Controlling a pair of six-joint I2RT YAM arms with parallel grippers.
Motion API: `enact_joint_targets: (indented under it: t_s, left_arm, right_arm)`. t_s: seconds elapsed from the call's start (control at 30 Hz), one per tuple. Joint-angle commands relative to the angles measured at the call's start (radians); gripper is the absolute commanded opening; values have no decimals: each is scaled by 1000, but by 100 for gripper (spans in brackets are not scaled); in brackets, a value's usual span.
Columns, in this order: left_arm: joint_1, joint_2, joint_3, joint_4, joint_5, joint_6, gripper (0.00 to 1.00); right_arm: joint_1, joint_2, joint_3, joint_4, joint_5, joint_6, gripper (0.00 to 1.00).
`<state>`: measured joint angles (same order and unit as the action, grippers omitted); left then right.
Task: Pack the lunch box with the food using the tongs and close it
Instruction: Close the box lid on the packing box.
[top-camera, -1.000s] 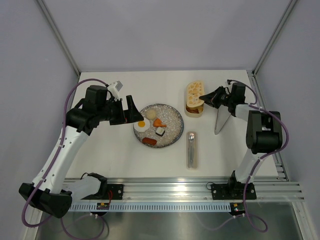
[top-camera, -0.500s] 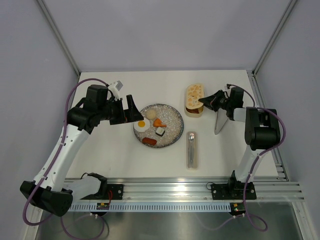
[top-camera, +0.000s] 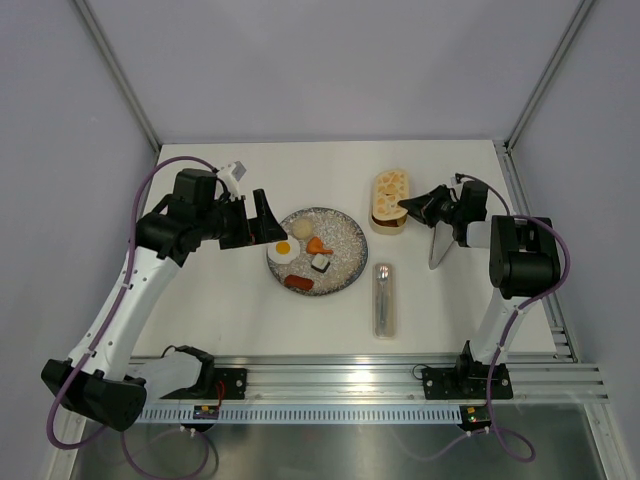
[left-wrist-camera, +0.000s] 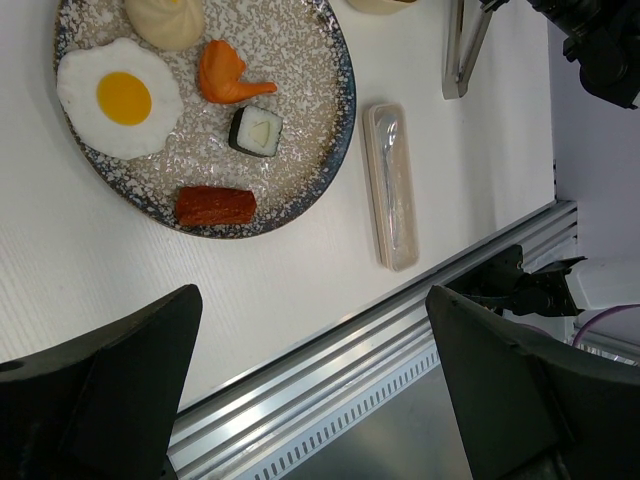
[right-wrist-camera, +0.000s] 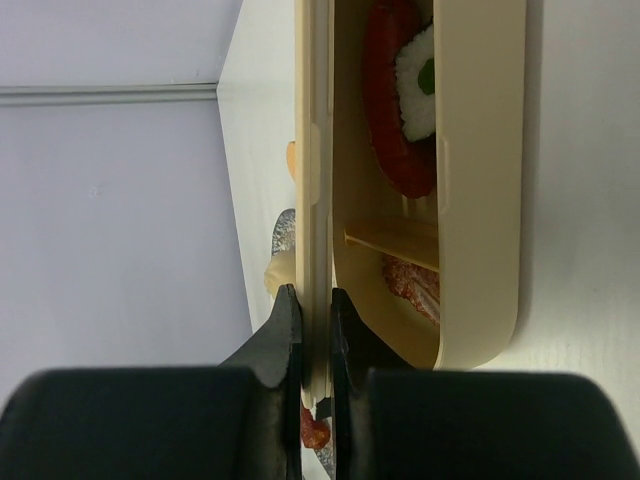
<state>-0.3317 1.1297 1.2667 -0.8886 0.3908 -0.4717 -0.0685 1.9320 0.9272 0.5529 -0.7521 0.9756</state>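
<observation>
The cream lunch box (top-camera: 388, 223) stands right of the plate, and its yellow-patterned lid (top-camera: 389, 189) hangs tilted just over it. My right gripper (top-camera: 404, 207) is shut on the lid's right edge. The right wrist view shows the lid (right-wrist-camera: 318, 150) edge-on between my fingers (right-wrist-camera: 285, 330), beside the box (right-wrist-camera: 480, 150), which holds a sausage (right-wrist-camera: 385, 100) and a sushi roll (right-wrist-camera: 415, 70). On the plate lie a fried egg (top-camera: 283, 250), bun (top-camera: 298, 233), orange piece (top-camera: 319, 244), sushi roll (top-camera: 321, 263) and sausage (top-camera: 298, 283). The tongs (top-camera: 441, 243) lie flat under my right arm. My left gripper (top-camera: 265, 222) hovers open left of the plate.
The speckled grey plate (top-camera: 347, 238) sits mid-table. A long clear cutlery case (top-camera: 384, 298) lies in front of the lunch box, also seen as the case (left-wrist-camera: 392, 185) in the left wrist view. The metal rail (left-wrist-camera: 330, 380) marks the near table edge.
My right arm has shifted slightly and the lid has come lower over the box, covering more of it. The left arm has not moved.
</observation>
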Motion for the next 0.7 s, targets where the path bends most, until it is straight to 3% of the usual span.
enact_joint_targets:
  t_s: [0.0,0.67]
  left_arm:
    - [8,-2,-4,39,-4,7,99]
    - [11,-19,-20,37,-6,2,99]
  right_arm:
    - [-5,5,-13,70,-9,18,0]
    - [-5,38,-27,62,-15,9,0]
